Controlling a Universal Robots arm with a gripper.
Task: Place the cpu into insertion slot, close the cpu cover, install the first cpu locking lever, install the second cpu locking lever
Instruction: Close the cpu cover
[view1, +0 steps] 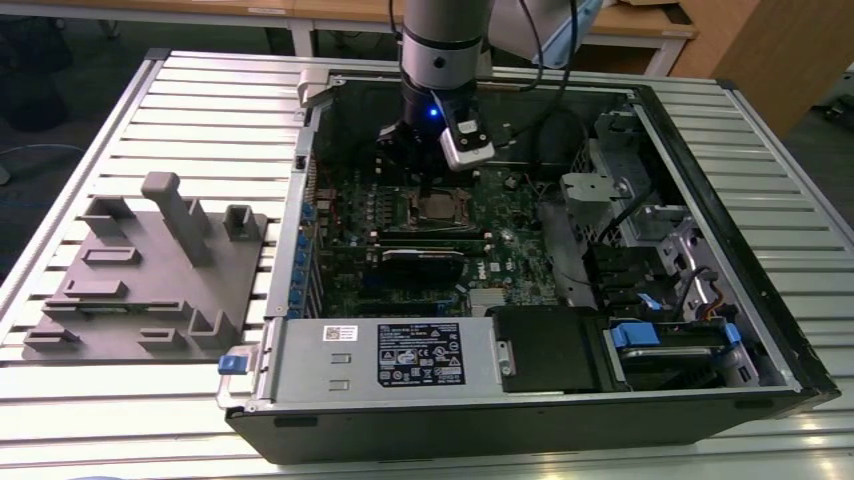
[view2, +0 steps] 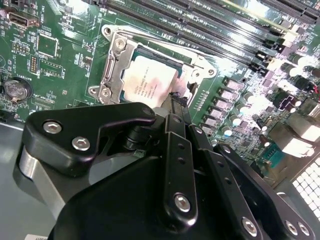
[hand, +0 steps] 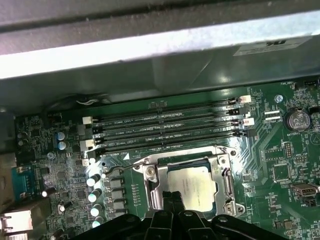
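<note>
Right at the fingertips, we have the chip (view2: 150, 80), lying flat in the socket (view2: 167, 52) with its silver-tan top facing up. The gripper (view2: 177, 102) points straight down at it, fingers pressed together with nothing showing between them. The tips are over the chip's near edge, though whether they touch metal I cannot tell. Around the chip lies the cover frame (view2: 114, 62). It is down flat, and the chip shows through its square window. Just off the frame's corner in the first wrist view, a thin wire lever (hand: 125, 166) runs out to the side, and I cannot tell whether it is latched.

A little beyond the gripper, four long memory slots (hand: 170, 122) run side by side across the green motherboard (hand: 280, 165). A coin battery (hand: 296, 120) sits off to one side, well apart from the fingers.

Pulling out to the exterior view, the arm (view1: 441, 50) drops into an open computer case (view1: 534, 425) lying on its side. A black card (view1: 424, 258) lies on the board on the viewer's side of the gripper, with the power supply (view1: 387, 355) nearer the viewer again. The case rests on a slatted metal table (view1: 200, 110). Well away from the gripper, at the exterior view's left, stands a grey moulded fixture (view1: 147, 290).
</note>
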